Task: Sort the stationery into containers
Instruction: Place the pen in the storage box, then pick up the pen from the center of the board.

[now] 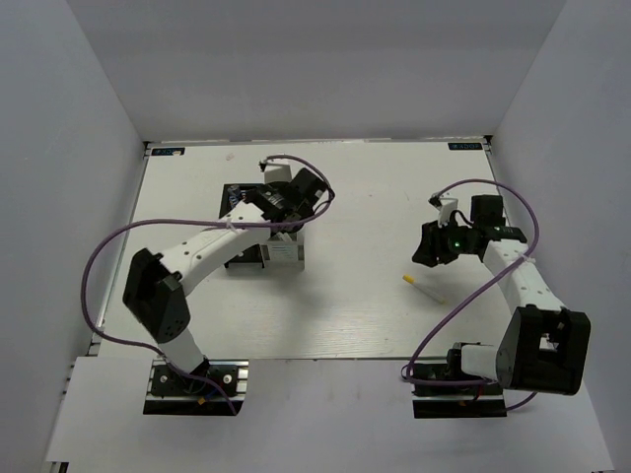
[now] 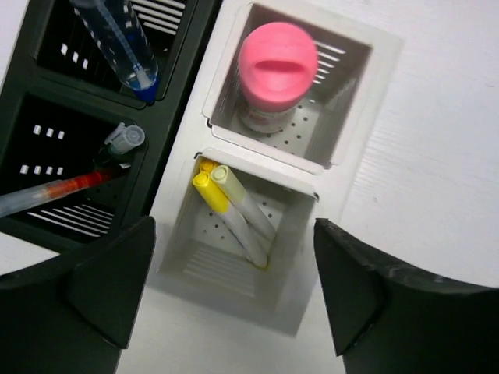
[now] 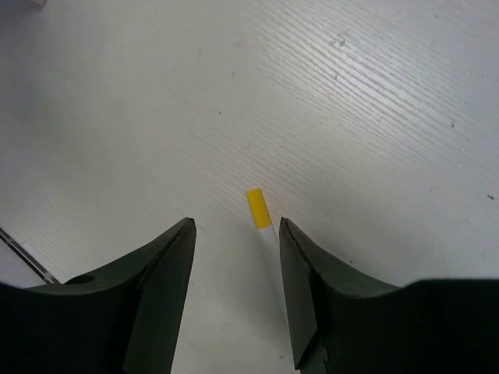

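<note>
Left wrist view: my left hand [image 2: 234, 290] hangs spread wide over the white square-compartment plastic organiser box [image 2: 261, 162], yellow-tipped white sticks [image 2: 234, 206] inside. My right hand [image 3: 235, 257], parted and empty, hovers near one loose yellow-tipped stick [image 3: 257, 209]; bare white worktop [image 3: 374, 117] surrounds it.

Matt grained table [image 3: 374, 93]; smooth plastic white box [image 2: 378, 70]

place: robot lab test cell | shows it: grey panels [image 1: 89, 148] wall in a white table [image 1: 365, 197] beside and beyond the left gripper [image 2: 234, 288] and right gripper [image 3: 235, 234] | behind them: two arms [image 1: 197, 251] bolted to metal rails [image 1: 163, 404] | wiring: purple cables [image 1: 85, 281] hang loose along the arms
</note>
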Available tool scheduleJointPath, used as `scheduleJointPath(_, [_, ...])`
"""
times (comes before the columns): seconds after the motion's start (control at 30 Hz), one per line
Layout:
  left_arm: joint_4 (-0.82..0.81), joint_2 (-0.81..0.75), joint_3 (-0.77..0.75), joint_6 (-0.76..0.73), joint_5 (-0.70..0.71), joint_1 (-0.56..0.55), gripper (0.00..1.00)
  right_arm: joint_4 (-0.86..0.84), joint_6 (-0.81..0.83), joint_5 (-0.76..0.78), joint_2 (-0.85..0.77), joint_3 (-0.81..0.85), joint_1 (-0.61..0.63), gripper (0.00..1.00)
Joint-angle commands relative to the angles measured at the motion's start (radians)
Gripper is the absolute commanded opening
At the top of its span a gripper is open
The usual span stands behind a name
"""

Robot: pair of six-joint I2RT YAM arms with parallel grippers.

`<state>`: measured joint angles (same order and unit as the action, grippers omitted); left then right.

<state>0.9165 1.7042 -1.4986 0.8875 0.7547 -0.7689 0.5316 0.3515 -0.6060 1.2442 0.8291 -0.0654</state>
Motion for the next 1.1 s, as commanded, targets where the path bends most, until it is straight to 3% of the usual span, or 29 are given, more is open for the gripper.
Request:
scheduleJointPath(0.0, [-0.024, -0.170, -0.054, -0.079, -0.064, -0.007, 0.97, 0.091, 0.121, 0.081, 0.043, 0.059, 0.021, 0.54])
scheduleJointPath(0.1, [-0.062, -0.300, 0.029, -0.150, -0.182, -0.007, 1.00, 0.117, 0.178, 0.164, 0.078, 0.065, 0.035, 0.56])
scheduleJointPath(0.3, [-0.080, -0.556, 0.309, -0.122, -0.357, -0.017, 1.00, 0.137, 0.270, 0.276, 0.138, 0.047, 0.064, 0.61])
scheduleJointPath(0.5, [-0.071, -0.780, 0.547, -0.032, -0.399, -0.017, 1.00, 0.163, 0.342, 0.301, 0.158, 0.004, 0.125, 0.59])
scheduleJointPath(0.8, [-0.077, -0.802, 0.661, 0.001, -0.443, -0.017, 1.00, 0.074, 0.299, 0.393, 0.218, -0.059, 0.216, 0.59])
scheduleJointPath(1.07, [-0.028, -0.856, 0.679, 0.013, -0.422, -0.017, 1.00, -0.008, 0.276, 0.498, 0.264, -0.100, 0.256, 0.50])
